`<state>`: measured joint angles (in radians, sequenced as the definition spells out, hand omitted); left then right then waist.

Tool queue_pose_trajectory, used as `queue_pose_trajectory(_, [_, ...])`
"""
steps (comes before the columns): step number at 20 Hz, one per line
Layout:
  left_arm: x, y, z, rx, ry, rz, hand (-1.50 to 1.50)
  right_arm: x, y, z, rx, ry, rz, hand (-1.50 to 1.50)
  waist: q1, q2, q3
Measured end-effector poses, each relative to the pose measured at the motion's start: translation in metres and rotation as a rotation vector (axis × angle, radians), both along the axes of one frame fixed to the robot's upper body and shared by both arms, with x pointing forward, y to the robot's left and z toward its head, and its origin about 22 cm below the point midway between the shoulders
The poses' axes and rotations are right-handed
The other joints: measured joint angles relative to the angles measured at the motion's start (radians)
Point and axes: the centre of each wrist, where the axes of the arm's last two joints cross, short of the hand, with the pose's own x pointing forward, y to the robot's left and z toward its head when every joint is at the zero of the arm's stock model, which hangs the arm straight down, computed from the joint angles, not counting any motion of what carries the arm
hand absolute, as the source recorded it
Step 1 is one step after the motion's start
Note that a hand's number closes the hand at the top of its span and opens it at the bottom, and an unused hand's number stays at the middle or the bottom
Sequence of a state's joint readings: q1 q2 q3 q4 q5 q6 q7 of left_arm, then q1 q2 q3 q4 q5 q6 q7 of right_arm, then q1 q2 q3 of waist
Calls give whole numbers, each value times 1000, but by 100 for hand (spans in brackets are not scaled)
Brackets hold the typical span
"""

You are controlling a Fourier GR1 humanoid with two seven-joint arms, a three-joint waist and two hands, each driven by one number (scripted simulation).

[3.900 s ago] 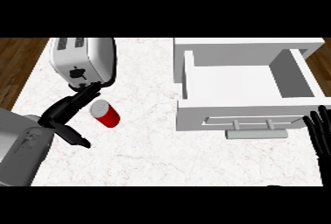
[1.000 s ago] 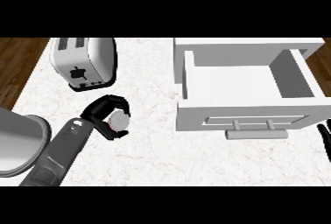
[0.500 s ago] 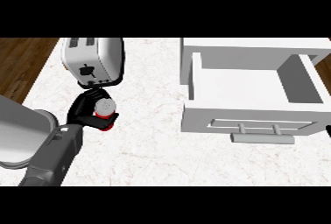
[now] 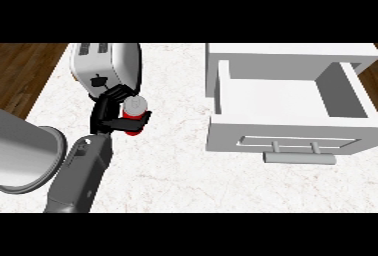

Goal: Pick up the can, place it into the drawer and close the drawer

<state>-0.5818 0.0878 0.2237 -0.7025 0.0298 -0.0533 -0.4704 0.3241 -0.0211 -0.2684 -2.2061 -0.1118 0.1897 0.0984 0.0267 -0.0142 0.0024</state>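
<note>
White marbled table with dark wood floor showing along its left edge. A silver toaster stands at the top left. The left hand has its fingers curled round the red can, which sits just below the toaster, silver top showing. A white drawer stands pulled open at the right, well apart from the can; its inside shows bare white floor and walls, nothing in it. Its handle faces the lower edge. The right hand does not appear in the head view
</note>
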Motion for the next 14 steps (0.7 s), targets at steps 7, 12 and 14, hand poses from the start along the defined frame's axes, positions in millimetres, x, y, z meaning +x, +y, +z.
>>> queue_pose_trajectory(7, [6, -52, 74, 33, -44, -29, 150, -5, -2, 2, 3, -3, 5, -150, -11, 3, -1])
queue_pose_trajectory(12, [0, -90, 124, 44, -54, -58, 150, -1, 0, 2, 6, -12, 11, -150, -23, 8, -1])
queue_pose_trajectory(14, [-4, -106, 142, 56, -62, -66, 150, 2, 4, 3, 9, -16, 10, -150, -25, 9, -2])
